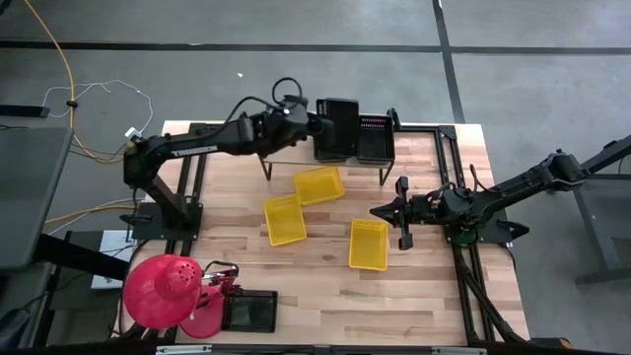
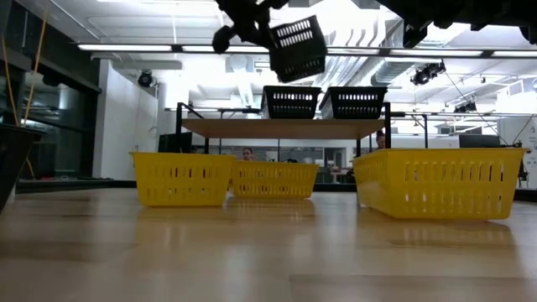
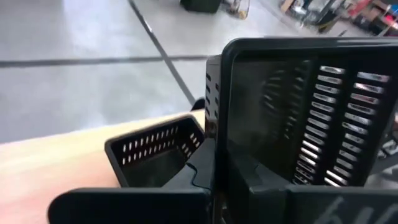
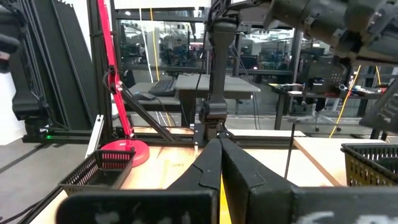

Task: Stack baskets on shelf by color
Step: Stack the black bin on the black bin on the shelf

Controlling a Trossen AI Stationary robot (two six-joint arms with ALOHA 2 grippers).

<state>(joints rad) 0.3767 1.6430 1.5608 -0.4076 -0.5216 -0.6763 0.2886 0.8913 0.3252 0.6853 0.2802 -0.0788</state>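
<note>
My left gripper (image 1: 314, 124) reaches over the far middle of the table and is shut on a black basket (image 2: 298, 48). This basket hangs tilted above the shelf (image 2: 252, 127). On the shelf's plank stand two black baskets (image 2: 291, 102) (image 2: 357, 102), side by side on their bottoms. Three yellow baskets (image 1: 318, 184) (image 1: 284, 218) (image 1: 369, 244) sit on the tabletop in front of the shelf. My right gripper (image 1: 378, 212) waits shut at the right, above the table, with nothing in it. My left gripper grips the black basket by one end wall (image 3: 214, 143), with one finger inside the basket and one outside. The fingers come slanting down from the table's left side. The basket is lifted clear of the shelf and tilted, its open side (image 3: 298, 112) turned toward the wrist camera.
A red desk lamp (image 1: 163, 291) stands at the near left corner, with another black basket (image 1: 248, 311) beside it. Black frame rails (image 1: 463, 266) run along the table's right side. Bare wood lies near the front edge (image 1: 394, 306).
</note>
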